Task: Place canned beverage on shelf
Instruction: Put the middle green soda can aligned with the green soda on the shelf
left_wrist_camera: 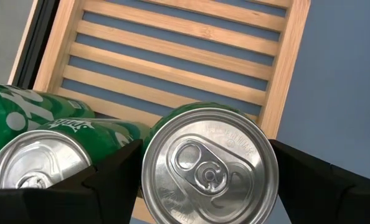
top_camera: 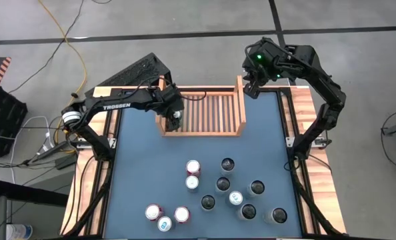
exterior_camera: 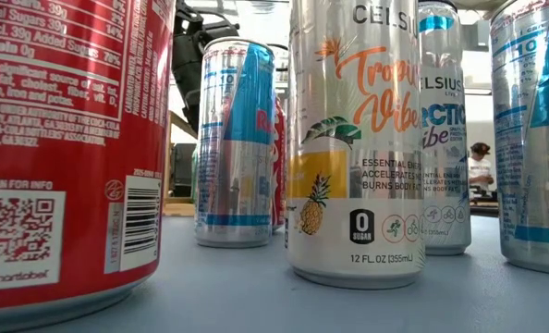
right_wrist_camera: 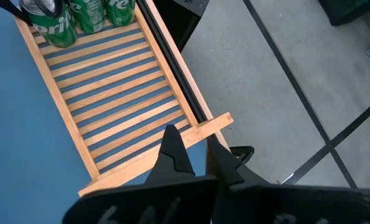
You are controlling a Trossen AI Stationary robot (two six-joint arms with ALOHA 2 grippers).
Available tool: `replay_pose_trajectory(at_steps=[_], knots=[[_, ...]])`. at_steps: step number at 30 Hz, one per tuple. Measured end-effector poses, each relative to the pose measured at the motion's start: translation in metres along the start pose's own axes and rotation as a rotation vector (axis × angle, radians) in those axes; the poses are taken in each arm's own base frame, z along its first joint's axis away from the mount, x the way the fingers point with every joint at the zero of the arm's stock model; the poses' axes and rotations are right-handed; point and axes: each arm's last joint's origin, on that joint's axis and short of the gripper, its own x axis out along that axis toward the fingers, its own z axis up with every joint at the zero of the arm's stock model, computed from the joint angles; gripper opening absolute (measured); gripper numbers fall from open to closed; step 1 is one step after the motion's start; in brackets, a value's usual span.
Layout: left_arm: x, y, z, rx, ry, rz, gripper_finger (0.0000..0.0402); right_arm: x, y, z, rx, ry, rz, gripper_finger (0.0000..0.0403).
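While overhead hides it, left pincer (left_wrist_camera: 207, 171) clamped on green can (left_wrist_camera: 208, 165) over shelf (left_wrist_camera: 172, 68), right pincer (right_wrist_camera: 194, 155) together.

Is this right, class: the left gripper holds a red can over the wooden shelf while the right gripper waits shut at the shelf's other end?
Not quite. The can between the left gripper's fingers is green, not red, as the left wrist view shows. The rest stands: it is over the shelf, and the right gripper waits shut at the other end.

Green cans (left_wrist_camera: 210, 168); light-wood slatted shelf (top_camera: 211, 113); blue table (top_camera: 145, 173); red can (exterior_camera: 62, 148).
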Motion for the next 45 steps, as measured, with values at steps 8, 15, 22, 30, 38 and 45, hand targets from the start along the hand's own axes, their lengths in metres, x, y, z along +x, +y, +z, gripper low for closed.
replay_pose_trajectory(at_steps=[8,15,22,30,38,45], knots=[[-0.0001,-0.0019,-0.0033,0.107,0.025,-0.061,0.0297,-0.0001,0.0,0.0,0.001,0.0,-0.001,0.0],[-0.001,-0.0003,-0.0049,0.183,0.018,-0.13,0.0297,-0.0001,-0.0001,0.0,0.002,0.0,-0.001,0.0],[-0.0012,0.0036,-0.0069,0.259,0.006,-0.189,0.0297,-0.0001,-0.0001,0.0,0.004,0.0,-0.001,0.0],[0.0013,0.0012,-0.007,0.353,-0.023,-0.257,0.0297,-0.0001,-0.0001,0.0,0.003,0.0,-0.002,0.0],[0.0008,0.0014,-0.0078,0.359,-0.014,-0.253,0.0298,-0.0002,-0.0001,-0.0001,0.003,-0.001,-0.002,0.0],[0.0,0.0004,-0.0072,0.391,0.0,-0.199,0.0315,-0.0001,-0.0001,0.0,0.003,-0.001,-0.002,0.0]])
